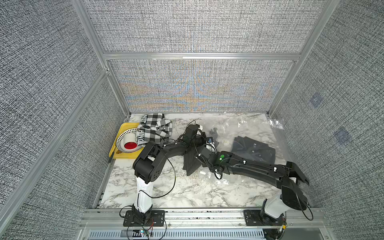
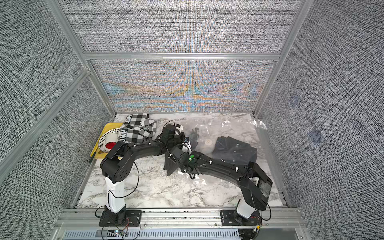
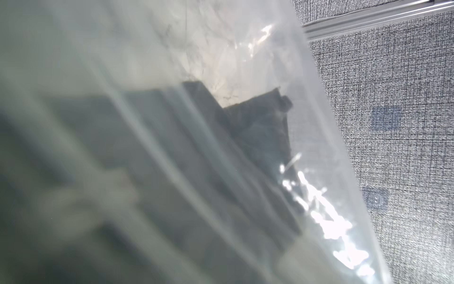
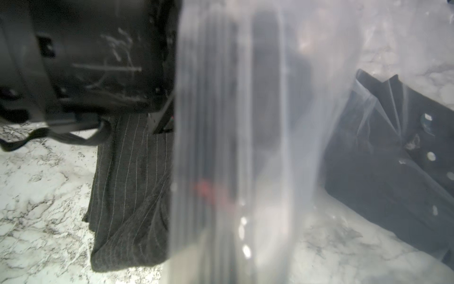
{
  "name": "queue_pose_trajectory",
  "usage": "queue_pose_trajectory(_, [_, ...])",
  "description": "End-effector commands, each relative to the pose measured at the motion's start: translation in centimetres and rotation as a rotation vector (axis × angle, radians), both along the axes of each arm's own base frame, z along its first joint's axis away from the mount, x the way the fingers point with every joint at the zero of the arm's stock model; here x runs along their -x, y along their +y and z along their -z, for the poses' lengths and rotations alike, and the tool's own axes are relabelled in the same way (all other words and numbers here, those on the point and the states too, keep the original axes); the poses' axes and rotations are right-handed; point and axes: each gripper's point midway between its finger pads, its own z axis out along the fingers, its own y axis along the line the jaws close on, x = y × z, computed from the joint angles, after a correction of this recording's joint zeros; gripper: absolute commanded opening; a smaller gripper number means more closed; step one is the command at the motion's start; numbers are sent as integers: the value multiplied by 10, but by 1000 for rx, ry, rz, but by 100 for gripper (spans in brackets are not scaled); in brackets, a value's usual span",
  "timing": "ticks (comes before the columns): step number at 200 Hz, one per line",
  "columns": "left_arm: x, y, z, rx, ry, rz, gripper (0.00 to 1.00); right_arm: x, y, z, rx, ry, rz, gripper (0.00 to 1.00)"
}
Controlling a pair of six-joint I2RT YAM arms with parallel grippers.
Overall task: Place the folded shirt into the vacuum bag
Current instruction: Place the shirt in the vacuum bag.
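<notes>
The vacuum bag [image 1: 249, 128] lies see-through and crinkly over the right half of the marble table, with its round white valve [image 1: 225, 142]. A dark buttoned shirt [image 1: 253, 149] rests inside it. A folded grey pinstriped shirt [image 1: 192, 166] lies at the bag's near-left edge, partly under both arms, beside a small white clip [image 1: 202, 172]. My left gripper [image 1: 213, 133] reaches under the film; its wrist view is veiled by plastic and its jaws are blurred. In the right wrist view, bag film runs straight down into my right gripper [image 4: 224, 260], shut on it, beside the pinstriped shirt [image 4: 127, 196].
A black-and-white checked shirt [image 1: 154, 129] lies at the back left, overlapping a yellow tray [image 1: 124, 154] that holds a white dish with a dark-patterned rim and a white cup, red inside [image 1: 129, 145]. Grey fabric walls with metal posts enclose three sides. Both arms cross over the table's middle.
</notes>
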Motion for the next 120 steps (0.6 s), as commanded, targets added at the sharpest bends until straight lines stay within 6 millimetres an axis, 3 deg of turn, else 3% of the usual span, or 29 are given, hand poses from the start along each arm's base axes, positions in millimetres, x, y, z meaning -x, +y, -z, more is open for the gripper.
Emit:
queue_pose_trajectory(1, [10,-10,-28,123,-2,63,0,-12,5,-16,32,-67,-62,0])
queue_pose_trajectory(27, [16,-18,-39,151,-8,110,0,-14,8,-22,51,-84,-127,0])
queue_pose_trajectory(50, [20,-29,-31,120,7,151,0,-15,13,-27,66,-95,-178,0])
queue_pose_trajectory(84, [22,-40,11,14,61,170,0,-14,27,-25,55,-80,-233,0])
queue_pose_trajectory(120, [20,-34,66,-113,116,139,0,-2,38,-11,48,-49,-260,0])
